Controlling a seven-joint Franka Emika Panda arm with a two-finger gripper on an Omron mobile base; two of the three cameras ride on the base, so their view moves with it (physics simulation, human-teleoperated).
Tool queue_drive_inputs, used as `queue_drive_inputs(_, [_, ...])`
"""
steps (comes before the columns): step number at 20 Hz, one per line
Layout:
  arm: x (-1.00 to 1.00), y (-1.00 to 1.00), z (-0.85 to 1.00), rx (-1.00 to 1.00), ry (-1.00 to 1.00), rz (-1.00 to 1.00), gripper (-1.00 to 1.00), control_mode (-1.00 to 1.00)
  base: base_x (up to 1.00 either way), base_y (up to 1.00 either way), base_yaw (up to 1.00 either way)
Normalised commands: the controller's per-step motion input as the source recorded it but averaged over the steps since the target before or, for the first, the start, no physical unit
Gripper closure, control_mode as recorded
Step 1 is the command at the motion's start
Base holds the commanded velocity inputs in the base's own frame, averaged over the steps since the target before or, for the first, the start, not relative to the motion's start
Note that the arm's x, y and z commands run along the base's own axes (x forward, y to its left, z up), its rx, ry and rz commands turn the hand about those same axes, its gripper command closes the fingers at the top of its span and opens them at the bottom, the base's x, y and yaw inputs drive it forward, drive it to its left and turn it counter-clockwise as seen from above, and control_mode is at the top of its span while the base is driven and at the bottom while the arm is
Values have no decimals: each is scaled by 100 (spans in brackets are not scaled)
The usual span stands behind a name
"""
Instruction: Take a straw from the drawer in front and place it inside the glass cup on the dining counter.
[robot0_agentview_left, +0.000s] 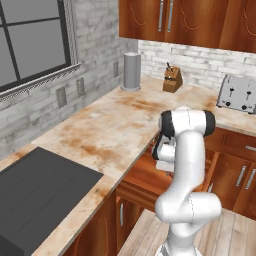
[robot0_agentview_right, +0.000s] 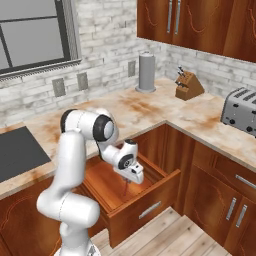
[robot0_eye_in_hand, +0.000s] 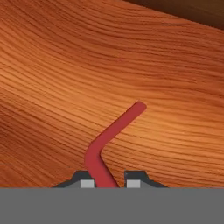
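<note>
Claw closed on red straw, bent partway along its length, over wood-grain floor of open drawer

Even, diffuse illumination is rendered in all views; no distinct light source can be identified. Only soft shading is seen under the wall cabinets and inside the drawer. A faint sheen is shown on the arm's white shells. No glare is produced on the counter or the window. Edges are slightly soft and jagged, consistent with low resolution. No lens distortion is evident at the borders. In the hand view, the wood grain is sharp and the straw is evenly lit, without a cast shadow.
</note>
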Motion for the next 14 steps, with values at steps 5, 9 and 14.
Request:
queue_drive_inputs(5, [-85, 20, 96, 5, -2, 0, 100, -100, 0, 0, 0])
queue_drive_inputs(9, [-61, 25, 100, 3, -4, 0, 100, -100, 0, 0, 0])
queue_drive_inputs(14, [-4, 5, 100, 0, -8, 0, 100, -100, 0, 0, 0])
